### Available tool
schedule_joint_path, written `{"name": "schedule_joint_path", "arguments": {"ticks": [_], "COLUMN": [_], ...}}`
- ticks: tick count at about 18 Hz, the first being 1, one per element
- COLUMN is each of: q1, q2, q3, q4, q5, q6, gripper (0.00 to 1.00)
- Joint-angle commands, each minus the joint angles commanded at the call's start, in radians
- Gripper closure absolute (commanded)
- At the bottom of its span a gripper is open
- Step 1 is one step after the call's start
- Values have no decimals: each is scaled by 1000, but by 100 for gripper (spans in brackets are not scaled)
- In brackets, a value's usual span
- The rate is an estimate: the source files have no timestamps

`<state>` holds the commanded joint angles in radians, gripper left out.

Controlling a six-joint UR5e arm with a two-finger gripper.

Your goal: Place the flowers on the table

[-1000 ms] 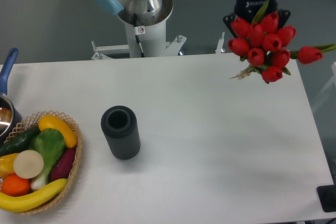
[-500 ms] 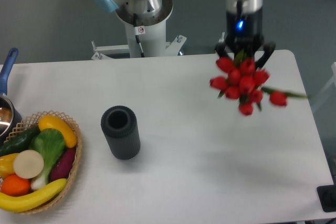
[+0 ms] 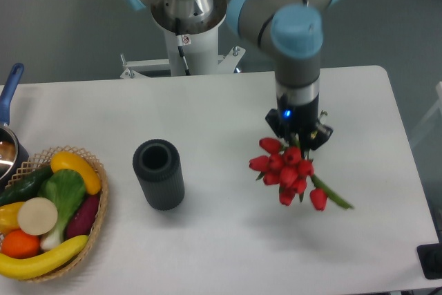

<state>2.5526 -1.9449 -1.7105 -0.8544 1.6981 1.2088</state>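
Observation:
The flowers (image 3: pixel 285 169) are a bunch of red tulips with green stems, blooms facing the camera, one bloom (image 3: pixel 318 199) sticking out to the lower right. My gripper (image 3: pixel 298 134) is shut on the bunch's stems and holds it over the right half of the white table (image 3: pixel 228 240), pointing down. The stems are mostly hidden behind the blooms. The bunch is held clear of the tabletop.
A dark ribbed cylinder vase (image 3: pixel 159 174) stands left of centre. A wicker basket (image 3: pixel 97 219) of fruit and vegetables sits at the front left, with a pot (image 3: pixel 8 150) with a blue handle behind it. The robot base (image 3: pixel 186 25) is at the back edge.
The arm has come mostly straight down with the flowers, over the table's right half, and is still well above the tabletop. The bunch now appears smaller and lower.

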Motion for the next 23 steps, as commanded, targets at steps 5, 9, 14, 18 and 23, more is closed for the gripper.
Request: {"name": "schedule_joint_path", "arguments": {"ticks": [5, 9, 14, 18, 23], "q1": [-41, -54, -54, -54, -45], "q2": [-74, -104, -131, -129, -62], "q3": [22, 32, 48, 58, 63], "q4": [3, 6, 8, 11, 9], "q5": [98, 100, 100, 100, 74], "q6": [0, -8, -9, -3, -2], "gripper": [70, 69, 56, 3, 0]}}
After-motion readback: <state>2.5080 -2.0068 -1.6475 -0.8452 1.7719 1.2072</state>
